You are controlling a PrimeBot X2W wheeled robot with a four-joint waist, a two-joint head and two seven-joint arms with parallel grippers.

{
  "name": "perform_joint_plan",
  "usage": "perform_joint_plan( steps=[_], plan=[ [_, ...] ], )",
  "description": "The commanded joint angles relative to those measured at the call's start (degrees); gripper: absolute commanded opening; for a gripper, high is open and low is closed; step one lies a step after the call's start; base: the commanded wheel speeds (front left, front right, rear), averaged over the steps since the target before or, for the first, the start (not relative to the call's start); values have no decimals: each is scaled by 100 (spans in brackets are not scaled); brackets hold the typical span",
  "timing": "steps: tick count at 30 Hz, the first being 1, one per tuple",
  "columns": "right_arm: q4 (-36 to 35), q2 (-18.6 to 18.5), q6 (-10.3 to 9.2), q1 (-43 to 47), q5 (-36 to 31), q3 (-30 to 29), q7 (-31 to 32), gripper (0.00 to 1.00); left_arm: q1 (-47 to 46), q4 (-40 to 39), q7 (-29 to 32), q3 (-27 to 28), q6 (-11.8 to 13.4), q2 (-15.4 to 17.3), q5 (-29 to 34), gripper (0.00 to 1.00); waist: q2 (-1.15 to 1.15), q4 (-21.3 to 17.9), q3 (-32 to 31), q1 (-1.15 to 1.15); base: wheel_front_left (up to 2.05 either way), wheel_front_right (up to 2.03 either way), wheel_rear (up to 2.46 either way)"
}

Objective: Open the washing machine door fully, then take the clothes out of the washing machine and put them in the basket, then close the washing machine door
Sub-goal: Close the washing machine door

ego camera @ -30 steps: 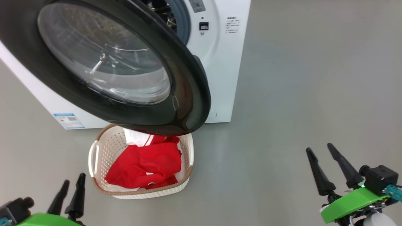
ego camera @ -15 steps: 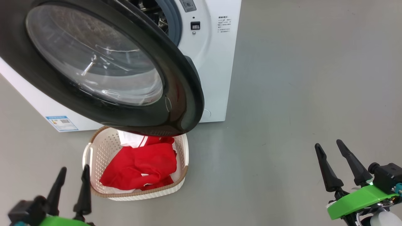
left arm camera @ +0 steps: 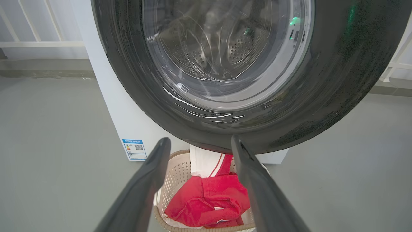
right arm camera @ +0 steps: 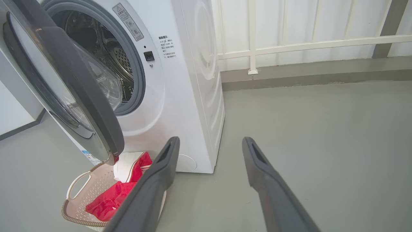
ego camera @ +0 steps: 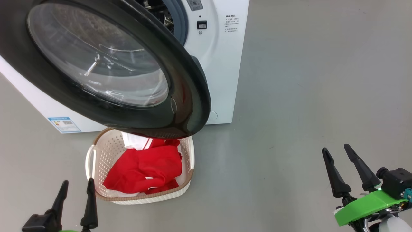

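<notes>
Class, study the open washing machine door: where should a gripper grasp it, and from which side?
Likely the free rim of the washing machine door, from the robot's right with the open right gripper: that thin edge juts out from the machine unobstructed.

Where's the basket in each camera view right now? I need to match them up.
Head view: basket lower left of centre.
Left wrist view: basket bottom centre.
Right wrist view: basket bottom left corner.
Shared landmark: the door, whose black rim overhangs the basket's far end.
</notes>
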Motion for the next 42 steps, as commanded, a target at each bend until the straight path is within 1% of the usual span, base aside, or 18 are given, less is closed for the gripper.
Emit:
perform_joint_plan(
  steps=[1,10,11,13,14,15,26,32,42],
  plan=[
    [-119,-78,9,26,8,109,-69,100,-43,-103,-70,215,-17,62,80,100,0,3,3,0,0,0,0],
    [-149,-77,9,-33,44,127,-69,100,-72,-142,-70,250,-17,23,142,100,0,35,-20,0,0,0,0],
    [-162,-71,9,-46,69,140,-69,99,-70,-157,-70,244,-17,15,143,100,0,43,-21,0,0,0,0],
    [-192,-69,9,-92,114,165,-69,44,-67,-178,-70,221,-17,-3,149,100,0,68,-24,0,0,0,0],
    [-215,-70,9,-127,135,176,-69,9,-67,-192,-70,207,-17,-14,147,100,0,83,-24,0,0,0,0],
    [-240,-70,9,-169,159,194,-69,0,-67,-204,-70,195,-17,-24,143,100,0,99,-24,0,0,0,0],
    [-437,-61,9,-943,357,626,-69,0,-64,-288,-70,-35,-17,-69,171,100,0,390,-97,0,0,0,0],
    [-536,46,9,-1533,439,831,-69,0,-58,-356,-70,-111,-17,-96,140,100,0,585,-159,0,0,0,0],
    [-352,206,9,-2142,591,1728,-69,0,-105,-431,-70,-266,-17,-132,95,100,0,956,-88,0,0,0,0]
  ],
)
